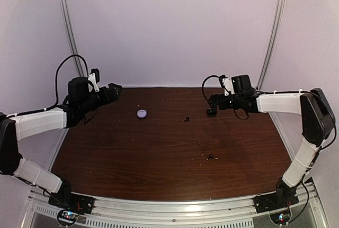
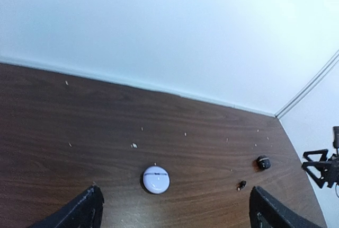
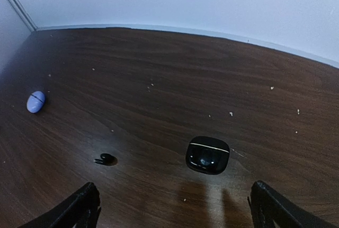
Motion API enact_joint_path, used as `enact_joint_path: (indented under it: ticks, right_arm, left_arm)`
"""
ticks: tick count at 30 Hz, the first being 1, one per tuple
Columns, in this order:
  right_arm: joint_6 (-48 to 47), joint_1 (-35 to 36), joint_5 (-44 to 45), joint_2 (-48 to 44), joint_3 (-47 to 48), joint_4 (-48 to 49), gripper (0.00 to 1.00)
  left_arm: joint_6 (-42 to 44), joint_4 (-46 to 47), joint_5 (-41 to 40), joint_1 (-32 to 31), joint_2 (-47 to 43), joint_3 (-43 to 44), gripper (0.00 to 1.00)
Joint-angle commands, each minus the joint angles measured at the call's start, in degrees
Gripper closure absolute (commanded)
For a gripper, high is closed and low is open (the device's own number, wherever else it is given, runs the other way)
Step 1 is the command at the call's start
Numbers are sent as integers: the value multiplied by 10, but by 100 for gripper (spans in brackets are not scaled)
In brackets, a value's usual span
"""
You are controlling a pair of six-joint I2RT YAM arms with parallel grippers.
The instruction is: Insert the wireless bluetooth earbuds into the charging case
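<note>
A round lilac-white charging case (image 1: 142,113) (image 2: 156,180) lies shut on the brown table, ahead of my left gripper (image 1: 114,90) (image 2: 175,209), whose jaws are open and empty. A black charging case (image 3: 207,155) (image 2: 263,162), also shut, lies just ahead of my right gripper (image 1: 212,108) (image 3: 174,202), which is open and holds nothing. One black earbud (image 1: 186,118) (image 3: 106,159) (image 2: 241,185) rests on the table between the two cases. Another small black earbud (image 1: 211,157) lies nearer the front, apart from both grippers. The lilac case (image 3: 35,102) also shows far left in the right wrist view.
Pale crumb-like specks (image 2: 134,145) are scattered over the wood. White walls close the table at the back and sides, with a metal rail (image 1: 69,26) at each back corner. The right gripper's tip (image 2: 323,165) shows at the left wrist view's right edge.
</note>
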Motion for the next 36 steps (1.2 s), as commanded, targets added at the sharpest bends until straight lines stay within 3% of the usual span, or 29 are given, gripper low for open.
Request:
enact_joint_path:
  ticks: [1, 4, 9, 19, 27, 36]
  right_arm:
    - [2, -20, 13, 60, 34, -35, 1]
    - [-6, -20, 19, 111, 62, -56, 2]
    - [-5, -28, 18, 175, 104, -71, 3]
    - [-2, -29, 5, 250, 153, -59, 9]
    - [-13, -28, 27, 289, 180, -72, 23]
    - [-29, -29, 6, 246, 138, -48, 46]
  left_arm:
    - [53, 102, -80, -4, -71, -59, 2]
    - [66, 152, -88, -4, -109, -98, 2]
    - [73, 114, -117, -4, -126, -92, 2]
    - [75, 107, -100, -4, -133, -97, 2]
    - [93, 87, -96, -4, -123, -82, 2]
    - [116, 100, -48, -4, -107, -81, 2]
